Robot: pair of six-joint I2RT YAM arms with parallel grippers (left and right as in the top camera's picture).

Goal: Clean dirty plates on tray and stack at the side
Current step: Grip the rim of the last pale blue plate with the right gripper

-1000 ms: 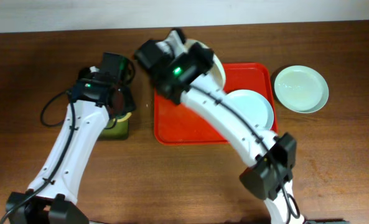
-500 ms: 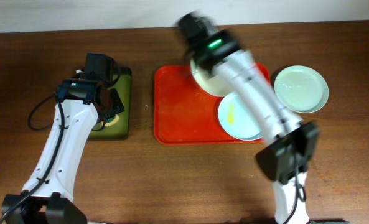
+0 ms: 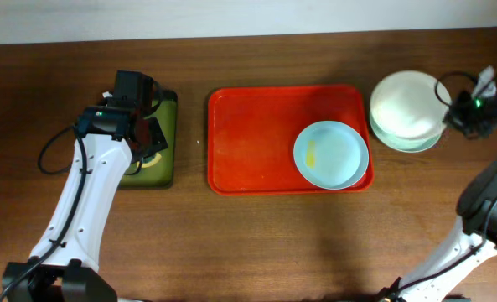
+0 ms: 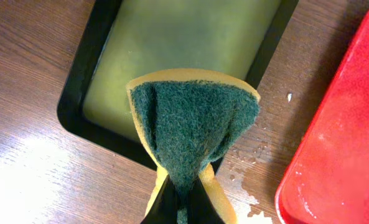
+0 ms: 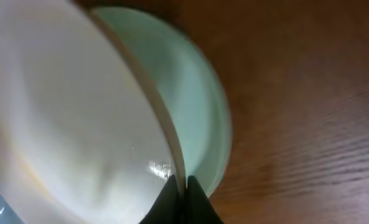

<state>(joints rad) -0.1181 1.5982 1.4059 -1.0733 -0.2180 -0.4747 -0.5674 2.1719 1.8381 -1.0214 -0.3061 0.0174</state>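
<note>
Creamy white plate [image 5: 78,124], tilted, its rim pinched in the right gripper [image 5: 183,194], sits over a pale green plate [image 5: 206,124] on the table [image 3: 256,243] beside the red tray [image 3: 248,134]. It is best lowered flat and centred before release. One smeared blue plate [image 3: 332,155] lies on the red tray. The left gripper [image 4: 181,202] is clamped on a sponge [image 4: 193,124] above the green tray [image 4: 172,37].

I'm working at what looks like a robotics lab bench set up as a mock dish-washing station. A dark brown wood-grain surface [image 3: 256,243] runs to a plain pale wall [image 3: 147,17]. A white jointed left arm [image 3: 85,201] and a matching right arm [image 3: 485,205] trail loose black cables [image 3: 51,155]. The props are few: a large flat bright red plastic tray [image 3: 248,143], two round shallow pale blue-green plates [image 3: 332,155], a creamy white plate [image 3: 403,102], a small dark green tray [image 3: 166,126] and a yellow-and-green scouring sponge [image 4: 193,124].
</note>
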